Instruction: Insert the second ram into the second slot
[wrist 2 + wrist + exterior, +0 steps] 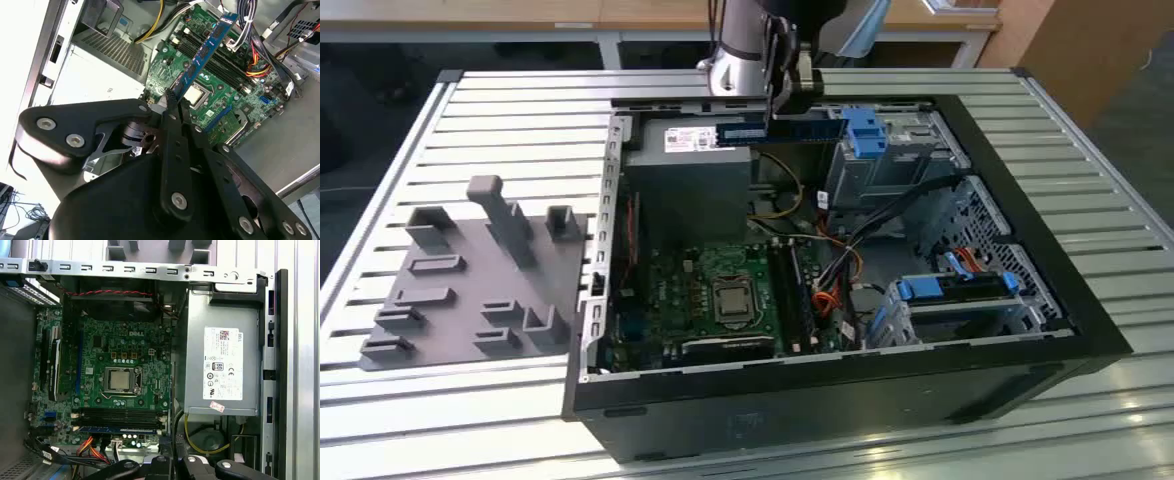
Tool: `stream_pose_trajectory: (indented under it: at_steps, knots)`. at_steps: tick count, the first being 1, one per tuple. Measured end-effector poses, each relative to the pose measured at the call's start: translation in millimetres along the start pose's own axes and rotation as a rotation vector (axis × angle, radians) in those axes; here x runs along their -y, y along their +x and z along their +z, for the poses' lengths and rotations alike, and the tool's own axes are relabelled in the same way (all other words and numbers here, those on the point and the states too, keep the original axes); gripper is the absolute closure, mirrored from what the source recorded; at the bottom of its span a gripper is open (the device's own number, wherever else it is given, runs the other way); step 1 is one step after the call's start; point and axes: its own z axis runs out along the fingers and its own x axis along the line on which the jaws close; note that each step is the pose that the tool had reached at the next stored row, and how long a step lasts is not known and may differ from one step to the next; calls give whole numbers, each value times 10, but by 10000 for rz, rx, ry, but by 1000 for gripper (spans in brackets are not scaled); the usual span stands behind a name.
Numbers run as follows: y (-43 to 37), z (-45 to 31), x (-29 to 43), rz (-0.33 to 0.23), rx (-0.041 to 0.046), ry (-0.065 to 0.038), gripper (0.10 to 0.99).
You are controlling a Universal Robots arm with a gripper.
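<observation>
The second ram (781, 130) is a thin blue stick with my gripper (785, 115) shut on it, held level above the open computer case (854, 370), over its far end. In the second wrist view the black fingers (175, 117) pinch the middle of the stick (205, 50), which reaches out over the green motherboard (235, 95). In the first wrist view the stick (117, 430) shows edge-on, at right angles to the dark ram slots (120, 415), with the gripper (172, 452) near its middle. It hangs well above the slots (787, 290).
A grey power supply (687, 180) fills the case's far corner beside the board. Light-blue drive brackets (861, 130) (961, 288) and loose cables (834, 290) crowd the exterior view's right side. A grey fixture plate with pegs (474, 280) lies on the slatted table at the left.
</observation>
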Motion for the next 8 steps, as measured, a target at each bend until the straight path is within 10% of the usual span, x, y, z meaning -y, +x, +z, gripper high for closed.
stream_pose_trajectory:
  at_steps: [8]
  knots:
    - [14, 0, -1, 1, 0, 0, 949]
